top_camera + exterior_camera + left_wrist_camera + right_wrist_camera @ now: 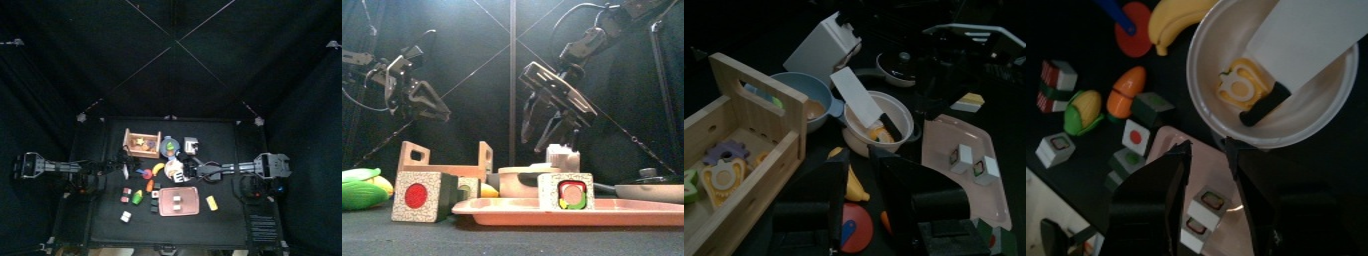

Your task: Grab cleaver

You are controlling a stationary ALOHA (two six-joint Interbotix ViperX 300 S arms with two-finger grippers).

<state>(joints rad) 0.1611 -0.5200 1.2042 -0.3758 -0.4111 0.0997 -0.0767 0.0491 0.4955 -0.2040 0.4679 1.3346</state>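
**Two grippers apart, cleaver untouched in bowl**

Cleaver (pixel 1313 45) leans in the white bowl (pixel 1213 95), upper right of the right wrist frame: pale blade up, black handle down on the bowl floor beside a yellow piece (pixel 1240 83). Right gripper (pixel 1207 165) hangs just over the bowl rim, jaws spread, gripping nothing. Left gripper (pixel 425 98) sits upper left in the front view, jaws parted, empty, well apart from the bowl. Wooden crate (pixel 738 140) at left of the left wrist frame; pink tray (pixel 958 165) at right. Blade tip possibly resting on the rim, hard to tell.
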